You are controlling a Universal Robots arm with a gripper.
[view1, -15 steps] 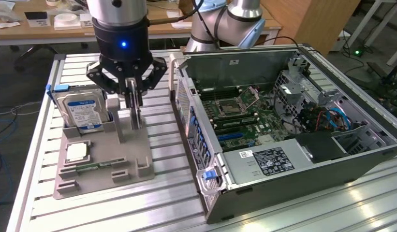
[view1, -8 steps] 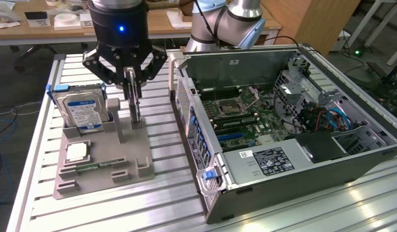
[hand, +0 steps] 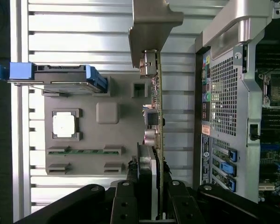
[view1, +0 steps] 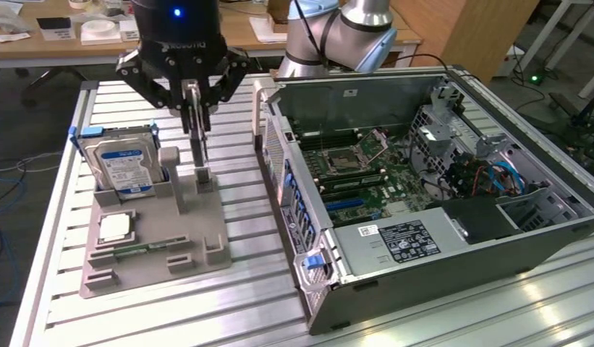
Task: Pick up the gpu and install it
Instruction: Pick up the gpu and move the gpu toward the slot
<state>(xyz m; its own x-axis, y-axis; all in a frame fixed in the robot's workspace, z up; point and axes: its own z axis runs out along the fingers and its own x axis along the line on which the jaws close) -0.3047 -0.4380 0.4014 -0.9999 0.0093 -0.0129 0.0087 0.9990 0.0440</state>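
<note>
Clear above the gray holder [view1: 152, 246] on the bench [view1: 422, 318], grips the gpu [view1: 196, 134] by its top edge, fingers [hand: 177, 203] clenched (thin card, edge-on), beside the hard drive [view1: 123, 163].

gripper [view1: 195, 103]: black
gpu [view1: 201, 148]: dark card, silver bracket
hard drive [view1: 123, 163]: silver, blue label
holder [view1: 152, 242]: plain grey
table [view1: 248, 307]: silver, ribbed
</note>
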